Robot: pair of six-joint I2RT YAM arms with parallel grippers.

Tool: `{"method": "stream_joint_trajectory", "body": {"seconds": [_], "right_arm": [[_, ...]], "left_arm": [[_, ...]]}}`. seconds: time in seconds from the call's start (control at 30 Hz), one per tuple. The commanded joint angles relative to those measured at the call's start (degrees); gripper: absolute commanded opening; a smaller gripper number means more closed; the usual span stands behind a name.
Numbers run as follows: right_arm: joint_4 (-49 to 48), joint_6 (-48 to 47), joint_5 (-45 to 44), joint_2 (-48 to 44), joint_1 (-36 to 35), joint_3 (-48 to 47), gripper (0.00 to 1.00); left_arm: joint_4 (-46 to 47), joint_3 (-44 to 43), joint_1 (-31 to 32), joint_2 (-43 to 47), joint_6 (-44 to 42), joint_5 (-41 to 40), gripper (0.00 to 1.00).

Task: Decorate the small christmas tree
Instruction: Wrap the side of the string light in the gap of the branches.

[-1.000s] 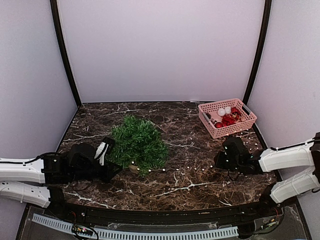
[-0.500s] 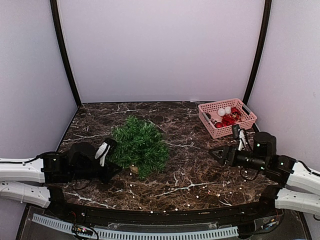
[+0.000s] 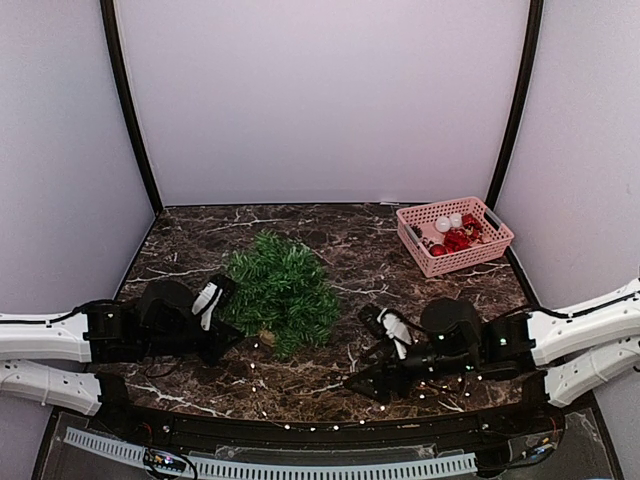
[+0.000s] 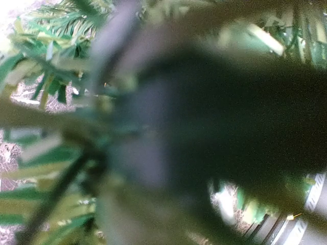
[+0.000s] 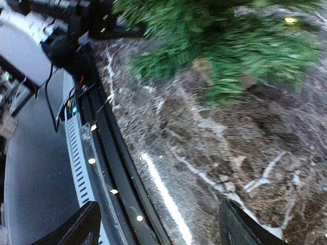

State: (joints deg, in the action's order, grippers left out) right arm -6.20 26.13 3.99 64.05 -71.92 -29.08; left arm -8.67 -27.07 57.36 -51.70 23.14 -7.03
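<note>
The small christmas tree (image 3: 280, 290) stands left of the table's middle, bushy and dark green. My left gripper (image 3: 212, 300) is pushed into its left side. The left wrist view is a blur of green needles (image 4: 51, 30) around dark shapes, so any branch between the jaws is hidden. My right gripper (image 3: 372, 352) hovers low over the near middle, right of the tree, fingers wide apart and empty. In the right wrist view the gripper (image 5: 161, 229) faces the tree (image 5: 230, 41) and the table's front edge. A string of tiny white lights (image 3: 290, 425) lies along that edge.
A pink plastic basket (image 3: 440, 262) with red and white ornaments (image 3: 458, 238) sits at the back right. The light string's bulbs (image 5: 113, 191) trail over the black front rail. Dark posts and pale walls enclose the marble table (image 3: 350, 235).
My right gripper opened, letting the light string go, and swung from beside the basket to the near middle. The lights dropped from the table's middle toward the front edge. The left arm stayed put.
</note>
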Motion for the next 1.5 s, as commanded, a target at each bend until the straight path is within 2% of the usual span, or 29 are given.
{"method": "stream_joint_trajectory", "body": {"seconds": [0.0,0.1,0.23,0.53,0.63,0.7,0.93,0.97,1.07,1.1,1.3,1.47], "right_arm": [[-5.2,-7.1,-3.6,9.3,-6.4,-7.5,0.81],[-7.1,-9.2,-0.6,15.5,-9.1,-11.5,0.83],[-4.7,-13.6,-2.4,23.5,-12.1,-17.9,0.83],[-3.4,-18.3,-3.5,34.3,-15.4,-23.4,0.74],[-2.7,-19.1,-5.1,36.7,-15.9,-24.5,0.55],[-2.6,-19.3,-5.5,37.6,-15.9,-24.6,0.48],[-2.9,-19.1,-5.5,38.7,-16.0,-24.3,0.43],[-2.9,-19.1,-5.5,38.8,-15.9,-24.3,0.37],[-3.0,-18.0,-7.1,37.6,-16.0,-23.4,0.03],[-3.4,-17.2,-8.1,36.7,-16.0,-22.6,0.00],[-5.6,-9.0,-15.6,27.5,-13.8,-16.1,0.00],[-4.9,-5.9,-16.2,19.3,-12.0,-14.8,0.00]], "left_arm": [[-0.7,-2.0,-0.5,0.0,0.1,0.7,0.00],[-1.0,-2.0,-0.6,0.1,0.2,0.9,0.00],[-1.2,-2.0,-0.8,0.2,0.2,1.1,0.00],[-1.2,-1.8,-1.1,0.0,0.0,1.2,0.00],[-1.1,-1.8,-1.1,0.0,0.0,1.1,0.00],[-1.0,-1.8,-1.2,0.1,-0.1,0.9,0.00],[-0.9,-1.5,-1.4,-0.1,-0.1,1.1,0.00],[-0.8,-1.4,-1.4,-0.1,-0.1,1.1,0.00],[-1.1,-1.3,-1.5,-0.1,-0.2,0.8,0.00],[-1.3,-1.3,-1.5,0.0,-0.2,0.5,0.00],[-1.5,-0.2,-2.0,1.3,-0.6,-1.0,0.00],[-1.7,0.2,-2.3,1.2,-0.9,-1.0,0.00]]}}
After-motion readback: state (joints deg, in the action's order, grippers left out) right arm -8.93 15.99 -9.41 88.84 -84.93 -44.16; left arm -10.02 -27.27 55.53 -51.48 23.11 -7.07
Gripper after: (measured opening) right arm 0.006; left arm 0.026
